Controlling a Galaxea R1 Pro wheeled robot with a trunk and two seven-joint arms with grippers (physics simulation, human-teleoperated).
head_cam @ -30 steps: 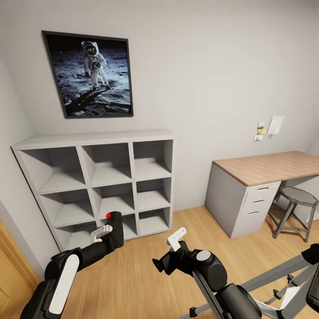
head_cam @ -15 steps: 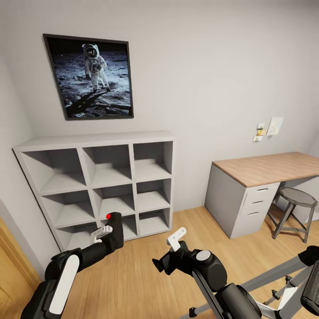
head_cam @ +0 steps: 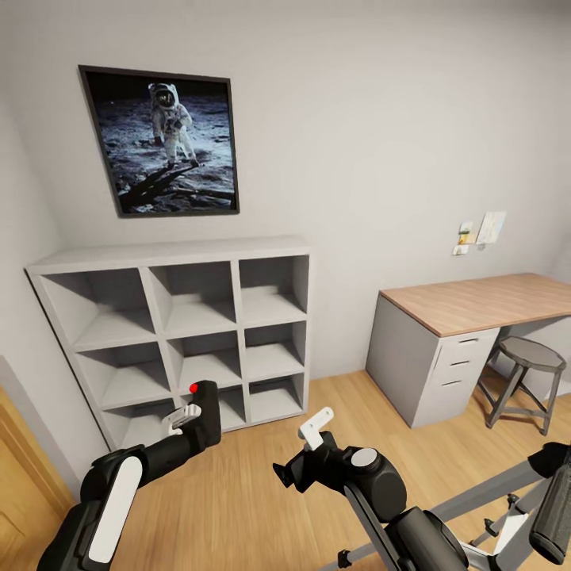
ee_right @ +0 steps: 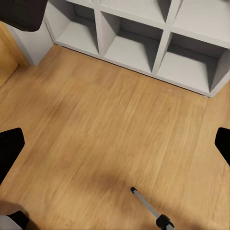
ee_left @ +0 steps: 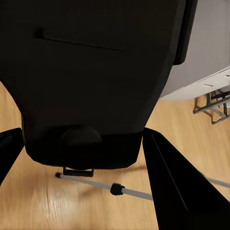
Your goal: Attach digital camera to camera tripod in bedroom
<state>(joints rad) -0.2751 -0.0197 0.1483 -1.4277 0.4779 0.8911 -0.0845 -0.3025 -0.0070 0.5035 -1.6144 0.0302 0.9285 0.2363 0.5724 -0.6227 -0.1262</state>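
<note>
The left gripper (head_cam: 198, 419) is closed around the small black boxy digital camera (head_cam: 206, 406), its round red button uppermost, held upright in the air just in front of the lowest row of the white nine-cube shelf unit (head_cam: 186, 333); in the left wrist view the camera's black body (ee_left: 96, 76) sits clamped between the two dark fingers (ee_left: 177, 187). The right gripper (head_cam: 297, 456) hangs with its jaws spread and nothing between them, over bare light wood floor (head_cam: 262, 468). The silver-legged camera tripod (head_cam: 507, 492) stands at the lower right edge of the head view (one thin leg with a black joint (ee_right: 153, 211) lies low across the floor in the right wrist view). Open floor runs between the shelf and the grey desk with a wooden top (head_cam: 468, 317), beside which stands a round grey stool (head_cam: 527, 373). A framed astronaut photograph (head_cam: 162, 143) hangs on the pale wall; the small notes (head_cam: 480, 230) pinned above the desk are too small to read.
</note>
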